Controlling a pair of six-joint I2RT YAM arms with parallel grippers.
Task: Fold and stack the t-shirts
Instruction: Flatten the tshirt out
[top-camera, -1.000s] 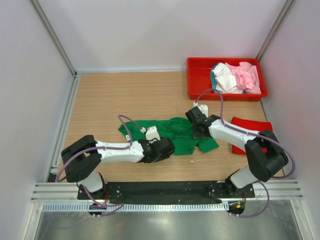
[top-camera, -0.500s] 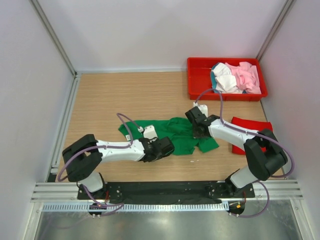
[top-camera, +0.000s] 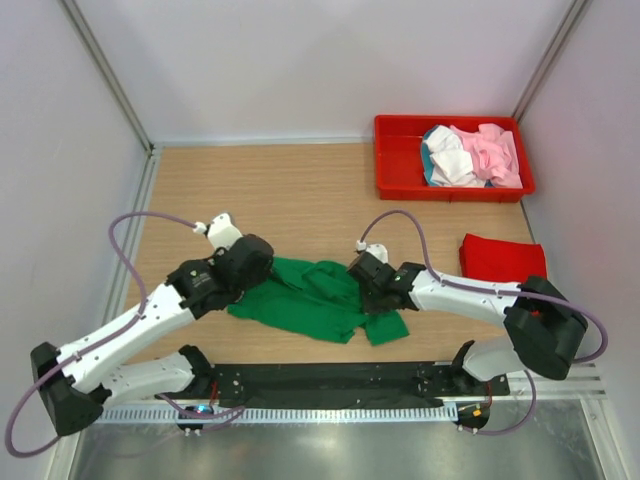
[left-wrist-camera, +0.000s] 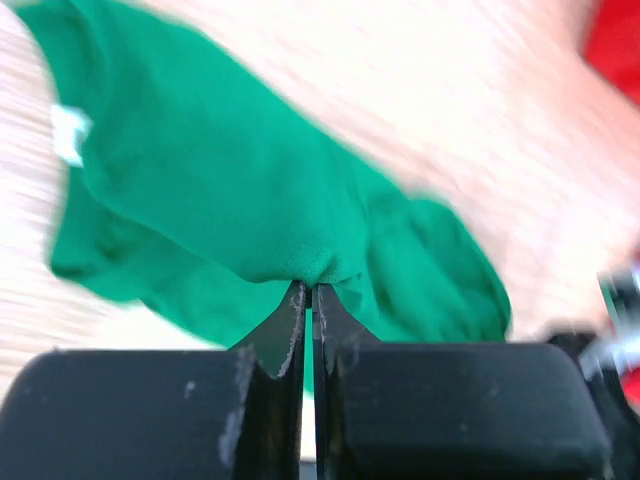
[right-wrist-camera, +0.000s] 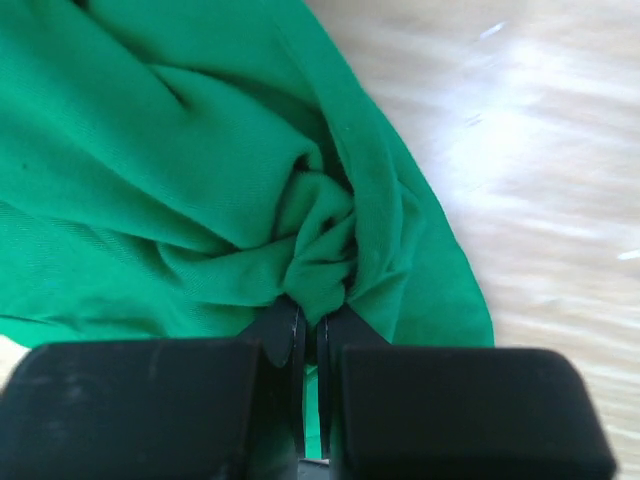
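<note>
green t-shirt (top-camera: 312, 298): crumpled and drawn out sideways on the table, near its front edge, with one gripper at each end.
left gripper (left-wrist-camera: 309, 292): jaws pressed together on a small pinch of the green t-shirt at its left end.
right gripper (right-wrist-camera: 310, 318): jaws clamped on a bunched fold toward the shirt's right end.
red t-shirt (top-camera: 503, 257): folded flat by the right edge, apart from the green one.
heaped shirts (top-camera: 470, 155): white, pale pink and a sliver of teal, piled in the red tray.
red tray (top-camera: 395, 160): back right corner.
table (top-camera: 280, 190): pale wood top.
</note>
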